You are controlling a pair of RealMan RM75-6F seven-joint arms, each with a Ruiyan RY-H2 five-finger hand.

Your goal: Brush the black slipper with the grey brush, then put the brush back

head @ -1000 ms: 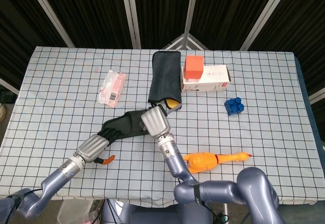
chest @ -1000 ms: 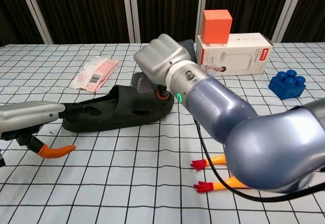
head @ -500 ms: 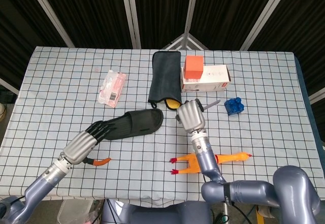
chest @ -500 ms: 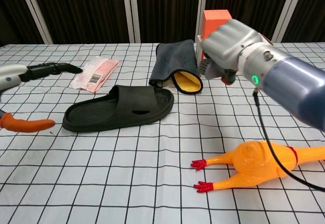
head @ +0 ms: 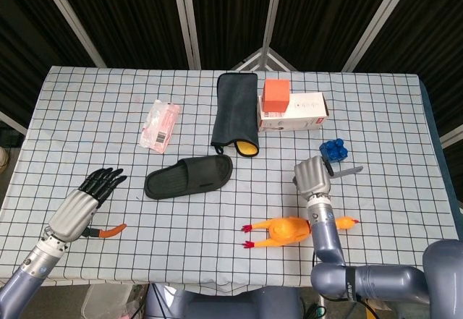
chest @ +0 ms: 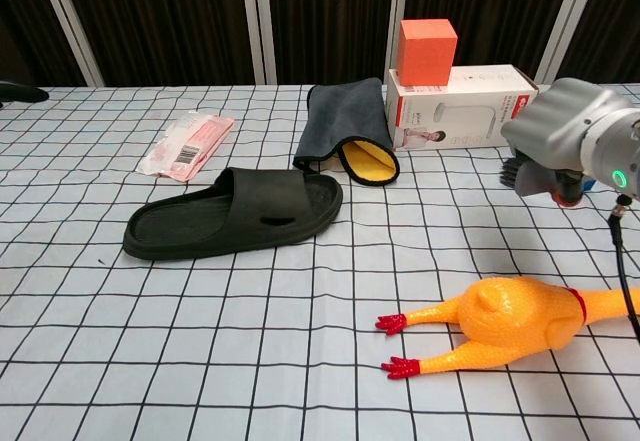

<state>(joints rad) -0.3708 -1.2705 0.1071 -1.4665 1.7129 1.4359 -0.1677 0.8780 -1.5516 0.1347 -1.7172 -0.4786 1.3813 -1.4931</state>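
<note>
Now the fingers of the right hand are curled tight around the brush, and its grey handle sticks out to the right, toward the blue blocks. In the chest view the bristles show dark under the fist, just above the tablecloth. The fingers of the left hand are spread and hold nothing; it hovers at the near left, its orange thumb sticking out to the side.

The slipper lies in the middle of the table, well apart from both hands.

The risks, as I judge them: the brush is near the blocks, so a low set-down could knock them. The rubber chicken lies just near of the right wrist, and the arm could drag it when it pulls back. If the fingers open too high, the brush may bounce or roll on the cloth.

Compared with one second ago, the right hand was over the slipper with the brush, and the left hand held the slipper at its left end. Since then the right hand has moved far to the right, past the grey towel, and the left hand has let go and withdrawn to the near left. The slipper has stayed in nearly the same place.
</note>
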